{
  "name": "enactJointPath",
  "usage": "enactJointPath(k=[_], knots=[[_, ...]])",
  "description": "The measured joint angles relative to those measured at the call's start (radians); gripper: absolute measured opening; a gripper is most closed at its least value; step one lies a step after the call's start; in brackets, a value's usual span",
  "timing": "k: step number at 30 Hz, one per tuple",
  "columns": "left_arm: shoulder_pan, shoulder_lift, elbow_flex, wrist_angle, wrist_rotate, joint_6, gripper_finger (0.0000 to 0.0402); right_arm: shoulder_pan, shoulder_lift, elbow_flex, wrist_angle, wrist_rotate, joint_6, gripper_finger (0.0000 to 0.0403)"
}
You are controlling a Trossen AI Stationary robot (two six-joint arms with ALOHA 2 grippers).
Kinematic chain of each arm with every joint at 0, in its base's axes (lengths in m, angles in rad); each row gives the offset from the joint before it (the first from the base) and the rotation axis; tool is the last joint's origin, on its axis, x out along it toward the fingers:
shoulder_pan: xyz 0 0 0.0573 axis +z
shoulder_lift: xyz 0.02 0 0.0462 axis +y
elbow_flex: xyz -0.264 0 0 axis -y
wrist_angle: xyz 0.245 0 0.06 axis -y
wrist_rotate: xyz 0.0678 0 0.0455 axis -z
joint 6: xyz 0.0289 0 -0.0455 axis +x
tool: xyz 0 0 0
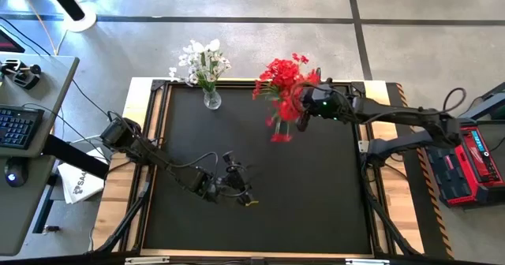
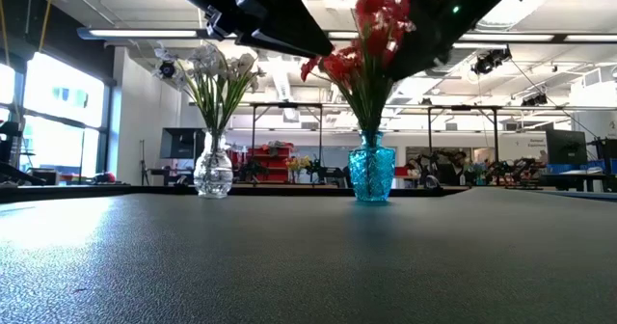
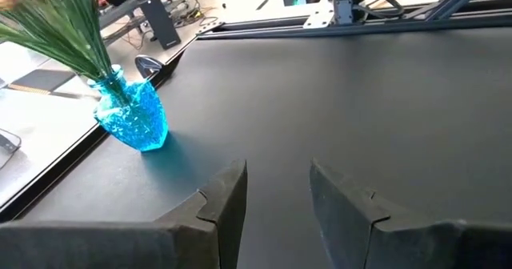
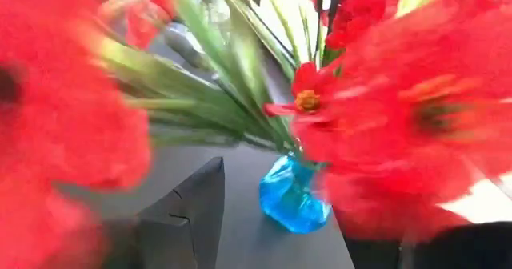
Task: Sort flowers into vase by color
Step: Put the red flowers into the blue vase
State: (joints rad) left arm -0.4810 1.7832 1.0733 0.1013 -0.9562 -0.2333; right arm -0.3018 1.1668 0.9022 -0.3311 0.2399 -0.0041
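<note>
Your right hand point(image 1: 302, 113) hangs in among the red flowers point(image 1: 282, 82), directly above the blue vase point(image 2: 371, 172) that holds them. Its fingers stand apart, and in its wrist view blooms crowd both sides with nothing pinched between the fingers, so I judge the sprig is free and sitting in the bunch.

Your left hand point(image 1: 246, 195) hovers well above the dark counter point(image 1: 316, 202), well away from both vases, its fingers point(image 3: 228, 201) parted with bare mat in the gap and nothing held. The blue vase lies ahead of it and off to one side.

The white flowers point(image 1: 202, 58) stand in the clear vase point(image 2: 213, 175), across from your right hand on the far side of the red bunch. No loose sprig shows on the counter, so the sorting looks close to finished, if not done.

If you must take a sprig again, treat it as very light and springy: thin stems that bend and spring back, with soft heads that crush or snag. Grip the stem low, below the blooms, not the petals. The vases look like glass, narrow-necked and top-heavy with their loads, so a stem caught on your fingers could tip one. Draw the right hand straight up and clear of the blooms.
</note>
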Motion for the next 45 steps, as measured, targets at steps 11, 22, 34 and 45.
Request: enactJointPath(k=[11, 22, 34, 45], knots=[[-0.03, 0.0, 0.0, -0.005, 0.0, 0.0, 0.0124, 0.182, -0.126, -0.05, 0.003, 0.114, -0.098, 0.0194], [-0.095, 0.001, 0.0, -0.034, -0.152, 0.002, 0.0124, 0.349, -0.118, -0.511, 0.843, 0.297, -0.31, 0.0194], [-0.112, 0.001, 0.0, -0.029, -0.276, 0.004, 0.0124, 0.292, 0.124, -0.391, 1.049, 0.361, -0.476, 0.0155], [-0.127, 0.001, 0.0, -0.03, -0.276, 0.003, 0.0124, 0.198, 0.167, -0.319, 1.044, 0.366, -0.439, 0.0013]])
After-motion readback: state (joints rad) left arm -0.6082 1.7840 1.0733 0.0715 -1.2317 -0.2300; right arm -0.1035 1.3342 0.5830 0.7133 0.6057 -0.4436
